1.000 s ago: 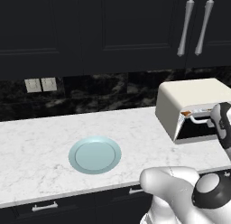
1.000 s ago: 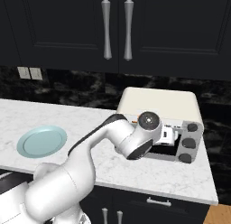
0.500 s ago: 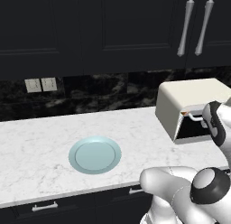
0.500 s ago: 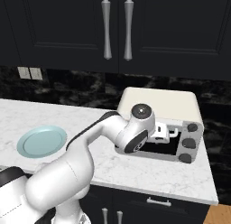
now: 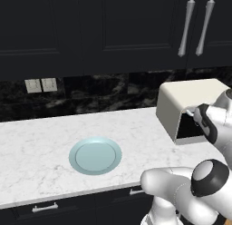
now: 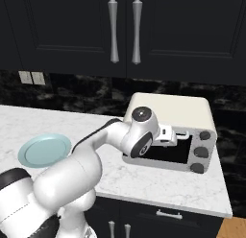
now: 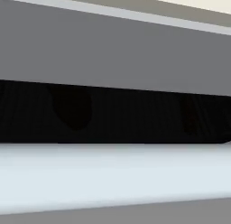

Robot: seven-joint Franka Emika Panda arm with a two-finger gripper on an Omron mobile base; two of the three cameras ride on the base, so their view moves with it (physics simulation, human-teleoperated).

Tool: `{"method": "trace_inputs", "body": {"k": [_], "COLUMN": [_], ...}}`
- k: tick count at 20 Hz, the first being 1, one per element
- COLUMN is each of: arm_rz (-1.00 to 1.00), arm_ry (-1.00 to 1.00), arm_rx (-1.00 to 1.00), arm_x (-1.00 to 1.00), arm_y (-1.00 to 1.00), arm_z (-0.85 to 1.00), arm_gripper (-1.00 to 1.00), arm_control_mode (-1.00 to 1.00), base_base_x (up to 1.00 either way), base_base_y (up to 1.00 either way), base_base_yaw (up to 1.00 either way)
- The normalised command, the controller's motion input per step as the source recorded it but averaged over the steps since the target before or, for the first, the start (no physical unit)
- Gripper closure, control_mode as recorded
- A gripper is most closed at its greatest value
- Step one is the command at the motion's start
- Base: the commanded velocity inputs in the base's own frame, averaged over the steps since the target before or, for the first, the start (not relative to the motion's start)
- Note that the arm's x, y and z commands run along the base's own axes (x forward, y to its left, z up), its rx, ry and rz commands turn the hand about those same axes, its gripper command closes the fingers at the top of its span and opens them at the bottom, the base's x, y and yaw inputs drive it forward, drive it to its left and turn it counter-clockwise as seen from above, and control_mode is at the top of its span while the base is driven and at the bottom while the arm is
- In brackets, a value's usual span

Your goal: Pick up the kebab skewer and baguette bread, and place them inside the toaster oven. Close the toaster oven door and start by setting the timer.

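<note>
Gripper [image 6: 181, 134] sits right at the toaster oven door [image 6: 166, 153], by its top edge. Handle bar runs left-right across the jaws. Can't tell jaw width from pics.

The toaster oven [image 6: 168, 112] was cream with a dark glass front and dark knobs [image 6: 200, 152]. The plate [image 5: 95, 156] was pale blue. The counter [image 5: 41, 142] was white marble with grey veins, the backsplash [image 5: 104, 90] black marble, the cabinets [image 5: 90, 29] black with silver handles [image 5: 186, 26].
</note>
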Motion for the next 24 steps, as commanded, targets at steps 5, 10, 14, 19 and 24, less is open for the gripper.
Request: {"method": "trace_inputs", "body": {"k": [5, 10, 14, 19, 24], "arm_rz": [0.0, 0.0, 0.0, 0.0, 0.0], "arm_ry": [0.02, 0.03, 0.01, 0.0, 0.0], "arm_rx": [-0.05, -0.03, -0.02, -0.02, -0.02], "arm_x": [0.59, 0.27, -0.17, -0.52, -0.51], "arm_y": [0.15, 0.21, 0.14, 0.01, 0.0], "arm_z": [0.0, -0.01, -0.01, 0.0, 0.0], "arm_gripper": [-1.0, -1.0, -1.0, -1.0, -1.0], "arm_control_mode": [-1.0, -1.0, -1.0, -1.0, -1.0], "base_base_x": [0.0, 0.0, 0.0, 0.0, 0.0], "base_base_y": [0.0, 0.0, 0.0, 0.0, 0.0], "base_base_yaw": [0.0, 0.0, 0.0, 0.0, 0.0]}}
